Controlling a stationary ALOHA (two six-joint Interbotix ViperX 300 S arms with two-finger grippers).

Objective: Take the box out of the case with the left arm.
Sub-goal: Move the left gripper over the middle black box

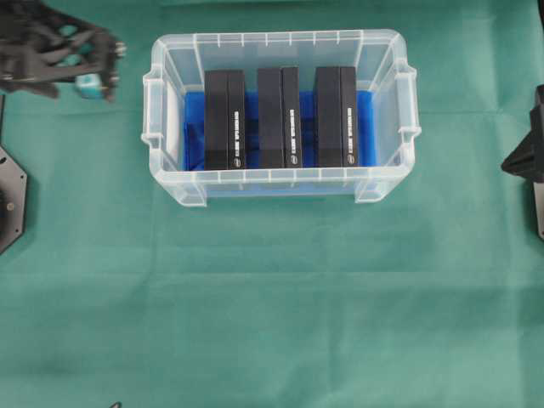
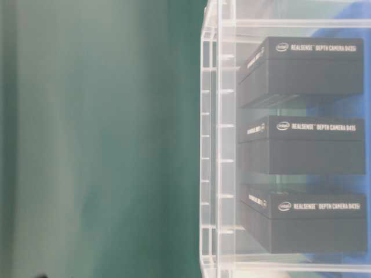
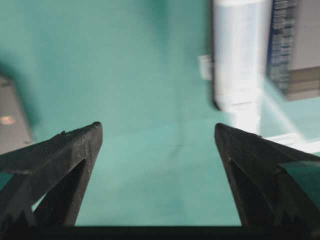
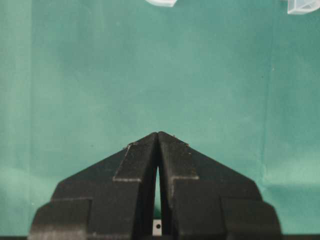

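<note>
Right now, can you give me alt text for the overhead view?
Three black boxes stand side by side in the clear case on green cloth. The open left gripper hovers outside the case's left end.

You have the case in the upper middle of the overhead frame, on the worktop. Three boxes stand side by side in it. The left arm sits at upper left, beside the case; the right arm is at the right edge.
</note>
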